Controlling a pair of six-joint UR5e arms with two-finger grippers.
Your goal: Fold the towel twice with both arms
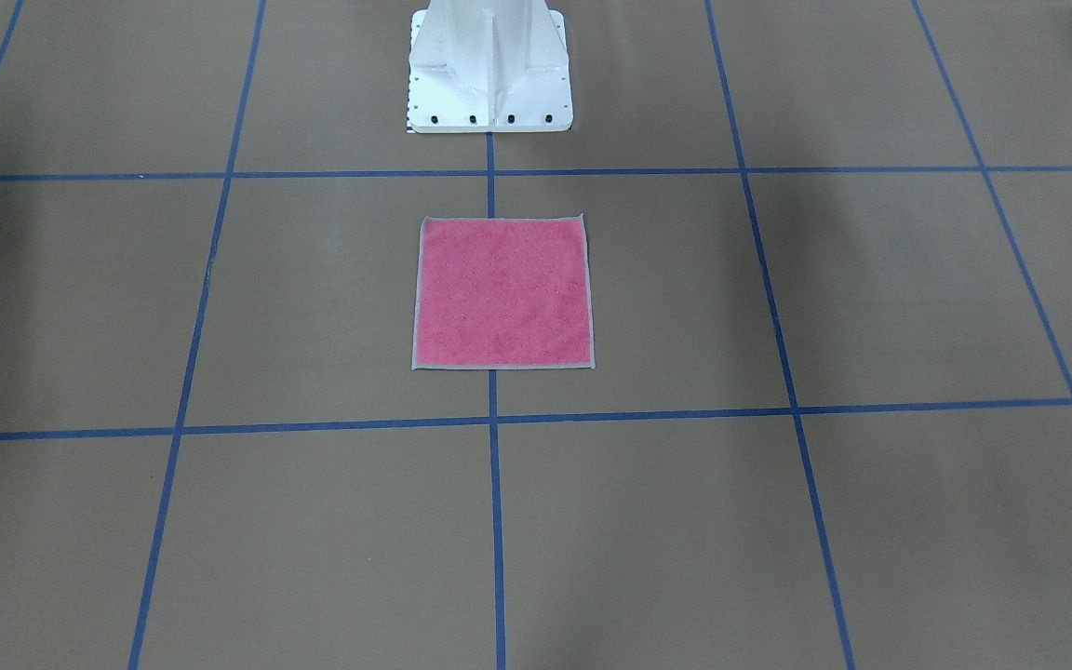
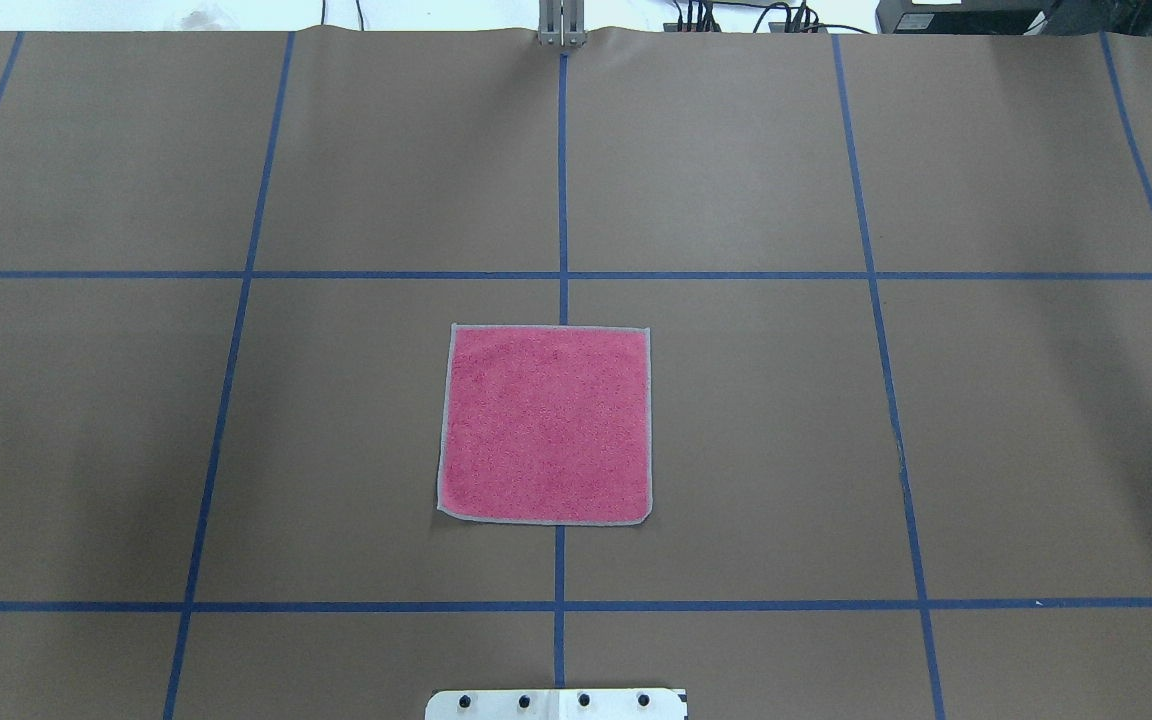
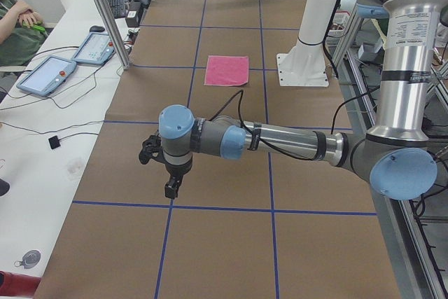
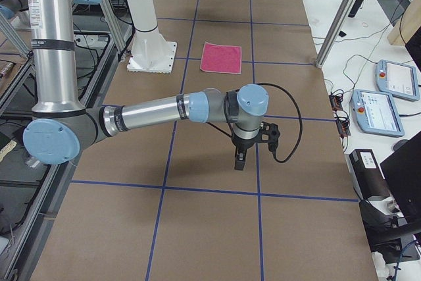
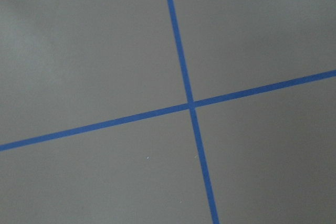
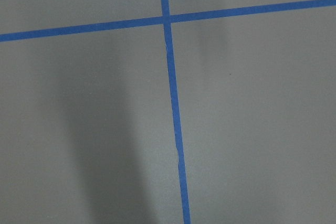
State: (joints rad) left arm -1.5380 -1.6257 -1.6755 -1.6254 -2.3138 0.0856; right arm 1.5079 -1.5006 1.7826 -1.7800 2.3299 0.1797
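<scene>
Towel (image 2: 546,425) lies flat, pink up; whether left gripper (image 3: 171,188) or right gripper (image 4: 239,162) is spread, I cannot tell.

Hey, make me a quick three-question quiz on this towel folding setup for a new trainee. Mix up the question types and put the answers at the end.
1. True or false: the towel is already folded once.
2. Which face of the towel is up? A) pink B) dark grey C) white
3. Fill in: the left gripper and the right gripper both hang over the brown ____, well away from the towel.

Key:
1. False. It lies flat and unfolded.
2. A.
3. table.
</scene>
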